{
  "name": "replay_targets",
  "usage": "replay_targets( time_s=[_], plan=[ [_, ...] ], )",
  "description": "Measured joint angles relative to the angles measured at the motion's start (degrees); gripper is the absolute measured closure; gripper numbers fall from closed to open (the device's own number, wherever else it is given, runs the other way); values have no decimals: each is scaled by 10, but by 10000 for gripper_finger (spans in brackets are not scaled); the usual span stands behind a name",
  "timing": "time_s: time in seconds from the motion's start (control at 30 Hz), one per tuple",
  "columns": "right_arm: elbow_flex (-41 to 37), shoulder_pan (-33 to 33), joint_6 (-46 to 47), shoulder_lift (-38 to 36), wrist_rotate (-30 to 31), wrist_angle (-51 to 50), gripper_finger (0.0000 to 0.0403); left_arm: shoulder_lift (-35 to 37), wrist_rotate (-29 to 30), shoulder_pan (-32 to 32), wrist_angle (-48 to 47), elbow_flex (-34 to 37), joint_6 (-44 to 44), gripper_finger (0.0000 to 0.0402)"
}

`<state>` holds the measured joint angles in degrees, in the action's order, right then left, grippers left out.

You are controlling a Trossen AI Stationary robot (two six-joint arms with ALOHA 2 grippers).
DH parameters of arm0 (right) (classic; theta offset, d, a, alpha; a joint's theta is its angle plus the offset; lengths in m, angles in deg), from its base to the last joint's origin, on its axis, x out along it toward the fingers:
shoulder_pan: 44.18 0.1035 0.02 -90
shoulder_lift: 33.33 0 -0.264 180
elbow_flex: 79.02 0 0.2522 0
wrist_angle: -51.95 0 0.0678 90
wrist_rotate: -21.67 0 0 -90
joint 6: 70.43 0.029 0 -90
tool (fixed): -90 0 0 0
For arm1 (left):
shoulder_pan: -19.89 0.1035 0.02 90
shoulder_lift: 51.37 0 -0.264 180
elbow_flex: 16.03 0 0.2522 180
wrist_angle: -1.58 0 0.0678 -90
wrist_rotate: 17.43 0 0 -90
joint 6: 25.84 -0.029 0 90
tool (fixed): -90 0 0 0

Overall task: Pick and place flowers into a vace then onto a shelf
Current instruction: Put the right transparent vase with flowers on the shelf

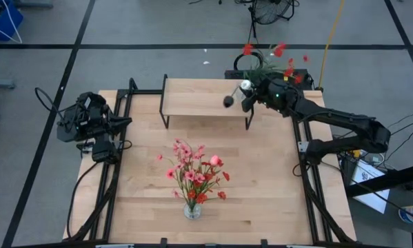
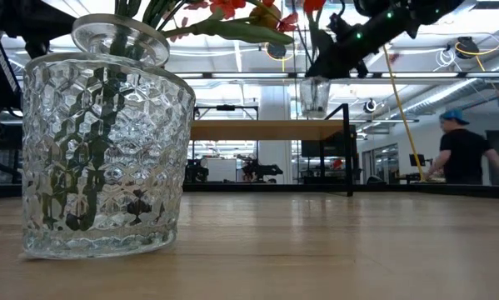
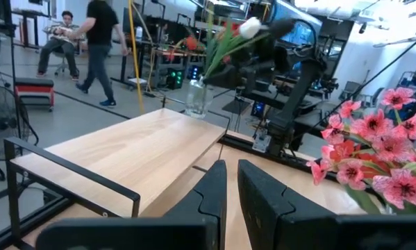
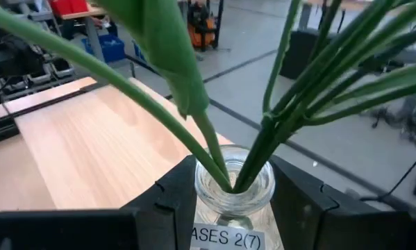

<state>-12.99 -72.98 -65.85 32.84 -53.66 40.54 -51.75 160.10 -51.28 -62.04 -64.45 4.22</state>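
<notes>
Glass catches our eye first: our right gripper [image 4: 232, 201] pinches a small clear vase [image 2: 314, 96] of red flowers [image 1: 278, 60] by its neck, holding it in the air above the right end of the shelf [image 1: 203, 96]. Green stems fan up out of the vase mouth between our fingers. Our left gripper [image 3: 231, 201] waits at the table's left edge, fingers nearly pressed together. A second vase [image 2: 103, 158] of pink flowers [image 1: 192, 169] stands on the table's near side.

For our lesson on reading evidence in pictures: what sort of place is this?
Probably a robotics lab or workshop. Taped lines cross the grey floor, benches with equipment fill the room behind, and the right tool holds a small glass vase above the shelf.
</notes>
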Motion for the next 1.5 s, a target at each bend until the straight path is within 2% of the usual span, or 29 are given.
replay_targets(
  time_s=[0.27, 0.8, 1.07, 1.5],
  plan=[
    [-16, -20, 17, 16, -55, 33, 266, 0, 0, 0, 0, 0, -54, 360],
    [-13, -20, 23, 127, -93, 24, 266, 0, 10, 0, 0, 0, -29, 360],
    [-16, -20, 33, 130, -96, -4, 266, 0, 9, 0, 0, 0, -27, 360],
    [-55, -20, 56, 125, -99, 52, 266, 0, 10, 0, 0, 0, -31, 360]
  ],
)
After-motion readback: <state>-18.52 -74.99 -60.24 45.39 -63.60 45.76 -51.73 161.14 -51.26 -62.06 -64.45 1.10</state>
